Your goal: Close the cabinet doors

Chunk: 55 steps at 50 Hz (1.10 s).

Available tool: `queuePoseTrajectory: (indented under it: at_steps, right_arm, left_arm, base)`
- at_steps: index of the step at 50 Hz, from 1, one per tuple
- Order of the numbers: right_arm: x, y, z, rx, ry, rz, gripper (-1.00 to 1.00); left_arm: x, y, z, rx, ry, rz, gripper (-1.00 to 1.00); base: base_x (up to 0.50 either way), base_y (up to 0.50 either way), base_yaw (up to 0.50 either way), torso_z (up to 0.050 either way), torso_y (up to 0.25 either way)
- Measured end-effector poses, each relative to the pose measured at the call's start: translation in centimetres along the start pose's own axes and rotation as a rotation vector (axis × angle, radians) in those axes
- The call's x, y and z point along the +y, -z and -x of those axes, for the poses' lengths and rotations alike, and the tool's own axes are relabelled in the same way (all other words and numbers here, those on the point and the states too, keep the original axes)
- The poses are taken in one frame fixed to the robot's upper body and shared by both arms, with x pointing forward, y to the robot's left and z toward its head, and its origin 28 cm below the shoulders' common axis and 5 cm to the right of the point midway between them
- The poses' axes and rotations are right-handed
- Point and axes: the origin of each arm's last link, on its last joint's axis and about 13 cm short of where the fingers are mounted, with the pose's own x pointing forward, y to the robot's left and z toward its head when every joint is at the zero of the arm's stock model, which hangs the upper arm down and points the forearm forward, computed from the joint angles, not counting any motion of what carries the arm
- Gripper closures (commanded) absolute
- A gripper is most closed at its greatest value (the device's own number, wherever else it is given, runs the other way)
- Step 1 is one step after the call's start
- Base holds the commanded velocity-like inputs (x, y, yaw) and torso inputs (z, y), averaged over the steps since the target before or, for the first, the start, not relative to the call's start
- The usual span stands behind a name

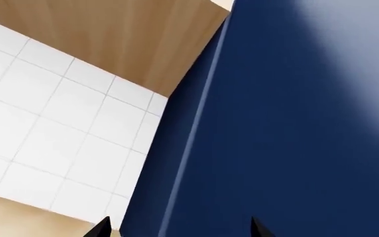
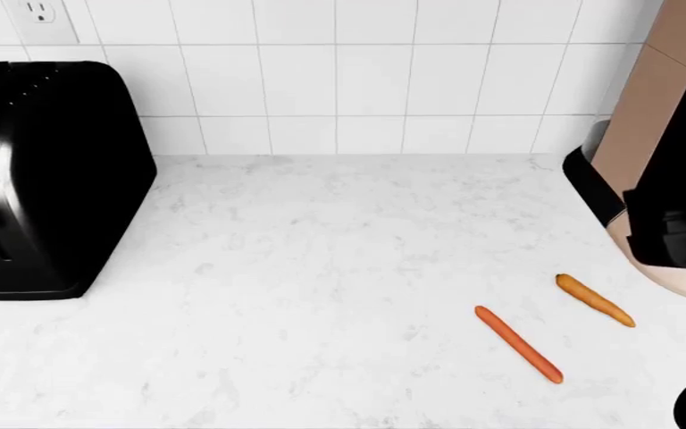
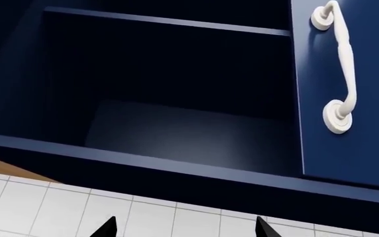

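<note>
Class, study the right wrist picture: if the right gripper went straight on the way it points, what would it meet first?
Probably the cabinet: the right gripper aims at its navy lower edge or the dark open compartment beyond. Depth is unclear.

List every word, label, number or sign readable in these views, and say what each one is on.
None can be read in any view.
The toaster, outlet and coffee machine show no lettering.
The cabinet door bears only a white handle, no label.
The blue panel in the left wrist view is blank.
</note>
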Motion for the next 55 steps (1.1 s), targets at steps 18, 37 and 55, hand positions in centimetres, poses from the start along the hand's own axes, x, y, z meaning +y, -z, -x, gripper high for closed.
queuePoseTrajectory:
  at_steps: [18,37,55]
  right_arm:
    - [0.0,0.1,0.3,0.007,-0.009,0.008,-1.00]
    - [-0.2,0.0,0.4,0.005,-0.011,0.007,-1.00]
    - [-0.4,0.0,0.5,0.005,-0.006,0.002,-1.00]
  left_arm:
    - [-2.1,1.3,-3.2,0.034,0.086,-0.044,-1.00]
    - [-4.2,1.5,-7.5,-0.013,0.061,-0.118,-1.00]
    - [-5.8,3.1,-10.6,-0.068,0.022,-0.191,-1.00]
  base:
    - [0.00,0.00,0.00,0.001,0.000]
    - [0.00,0.00,0.00,0.002,0.000]
    - [0.00,0.00,0.00,0.002,0.000]
